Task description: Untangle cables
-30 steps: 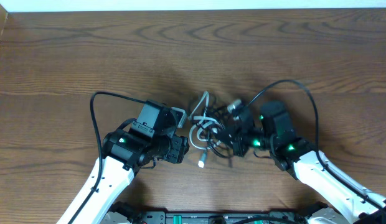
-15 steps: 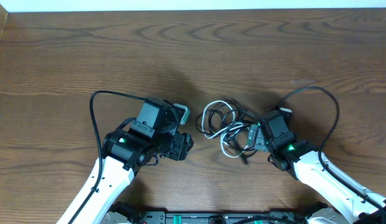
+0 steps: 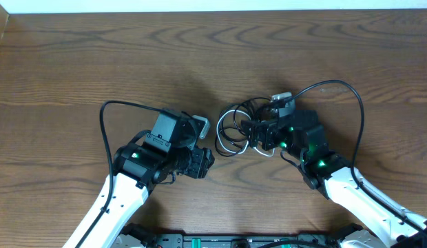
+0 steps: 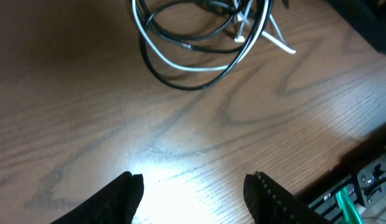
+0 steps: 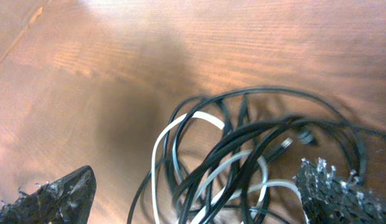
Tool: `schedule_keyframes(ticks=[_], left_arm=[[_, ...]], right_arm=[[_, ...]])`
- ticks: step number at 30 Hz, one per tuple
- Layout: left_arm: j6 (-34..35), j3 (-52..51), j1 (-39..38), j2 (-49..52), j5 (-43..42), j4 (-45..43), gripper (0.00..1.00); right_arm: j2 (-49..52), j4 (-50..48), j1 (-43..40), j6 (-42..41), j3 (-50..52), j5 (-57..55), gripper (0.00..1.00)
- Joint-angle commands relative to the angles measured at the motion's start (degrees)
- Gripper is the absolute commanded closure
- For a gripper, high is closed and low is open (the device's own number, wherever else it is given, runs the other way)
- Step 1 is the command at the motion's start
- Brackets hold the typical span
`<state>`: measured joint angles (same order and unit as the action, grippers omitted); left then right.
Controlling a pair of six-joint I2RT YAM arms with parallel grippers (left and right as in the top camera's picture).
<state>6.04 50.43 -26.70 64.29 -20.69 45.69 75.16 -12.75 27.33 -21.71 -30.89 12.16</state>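
The cables point(image 3: 235, 127) lie in one loose tangle of thin black loops and one white loop at the table's middle. My right gripper point(image 3: 266, 128) stands open at the tangle's right side, and the right wrist view shows the cables point(image 5: 240, 140) lying between its wide-spread fingers point(image 5: 68, 190), not pinched. My left gripper point(image 3: 208, 143) is open just left of the tangle, apart from it. In the left wrist view the cables point(image 4: 187, 66) lie ahead of the left gripper point(image 4: 194, 186), with only bare wood between its fingers.
A thick black lead point(image 3: 103, 124) arcs off the left arm and another point(image 3: 352, 103) loops over the right arm. The table point(image 3: 213, 48) ends at a white strip at the back. A rack with green parts point(image 3: 220, 241) runs along the front edge.
My right gripper was shut on the cables, then opened and moved toward the back. The left arm has barely moved.
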Motion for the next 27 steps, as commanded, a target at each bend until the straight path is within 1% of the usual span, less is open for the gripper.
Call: schedule_keyframes(ticks=[1,2,4,6,7,10,13,16,17,18,23,27], left_arm=[[0.28,0.13,-0.07,0.00,-0.31,0.72,0.42],[0.26,0.13,-0.07,0.00,-0.31,0.55,0.42],[0.26,0.13,-0.07,0.00,-0.28,0.07,0.42],[0.28,0.13,-0.07,0.00,-0.31,-0.37,0.42],[0.28,0.13,-0.07,0.00,-0.31,-0.39,0.42],[0.31,0.13,-0.07,0.00,-0.35,-0.17,0.42],[0.31,0.13,-0.07,0.00,-0.35,0.33,0.42],[0.31,0.13,-0.07,0.00,-0.87,0.52,0.42],[0.28,0.13,-0.13,0.00,-1.20,0.46,0.42],[0.31,0.13,-0.15,0.00,-1.18,0.44,0.42],[0.28,0.13,-0.17,0.00,-1.18,0.48,0.42],[0.28,0.13,-0.17,0.00,-1.18,0.55,0.42]], right_arm=[[-0.13,3.04,0.20,3.54,-0.28,4.96,0.05],[-0.13,4.37,0.20,3.52,-0.28,4.96,0.13],[-0.13,6.54,0.22,3.32,-0.28,4.90,0.34],[-0.13,8.04,0.26,3.32,-0.28,4.70,0.52],[-0.13,8.13,0.28,3.34,-0.28,4.37,0.53],[-0.13,7.34,0.31,3.30,-0.28,3.15,0.67],[-0.13,6.47,0.33,2.84,-0.28,2.75,0.68],[-0.13,5.60,0.50,1.77,-0.28,2.75,0.73],[-0.13,5.03,0.68,1.40,-0.28,2.67,0.78],[-0.13,4.79,0.85,1.05,-0.28,2.21,0.80],[1.99,2.01,2.62,0.50,-0.28,-0.24,0.80],[7.15,-1.86,3.10,-0.15,-0.28,-0.26,0.79]])
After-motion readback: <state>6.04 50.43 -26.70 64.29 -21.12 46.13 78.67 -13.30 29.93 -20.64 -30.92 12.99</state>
